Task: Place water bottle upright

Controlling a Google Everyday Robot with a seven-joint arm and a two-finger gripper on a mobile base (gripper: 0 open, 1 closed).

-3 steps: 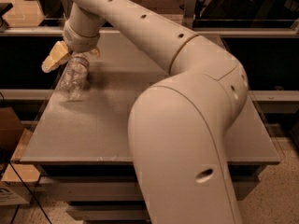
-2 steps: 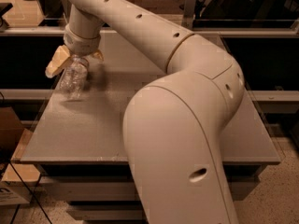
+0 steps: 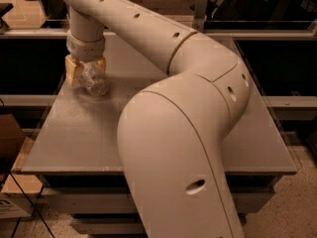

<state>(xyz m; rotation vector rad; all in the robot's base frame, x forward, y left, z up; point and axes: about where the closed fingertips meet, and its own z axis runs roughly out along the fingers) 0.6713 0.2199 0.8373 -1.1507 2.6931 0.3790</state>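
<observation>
Dark shelving and metal rails surround a grey, matte-topped bench. A brown cardboard box sits on the floor by its left side, and speckled flooring shows at the lower right. The robot's bulky cream-coloured arm reaches across the bench, its big elbow filling the foreground and its wrist dropping down towards the far left corner. There the pincer, with its yellowish fingers, is closing around the small clear crinkled plastic water bottle, one finger on each side but not yet gripping it. The water bottle is near the bench's far left edge and looks tilted rather than upright. Its lower end is at or just above the bench top; whether it touches the surface cannot be told. Its upper part is hidden under the wrist.
</observation>
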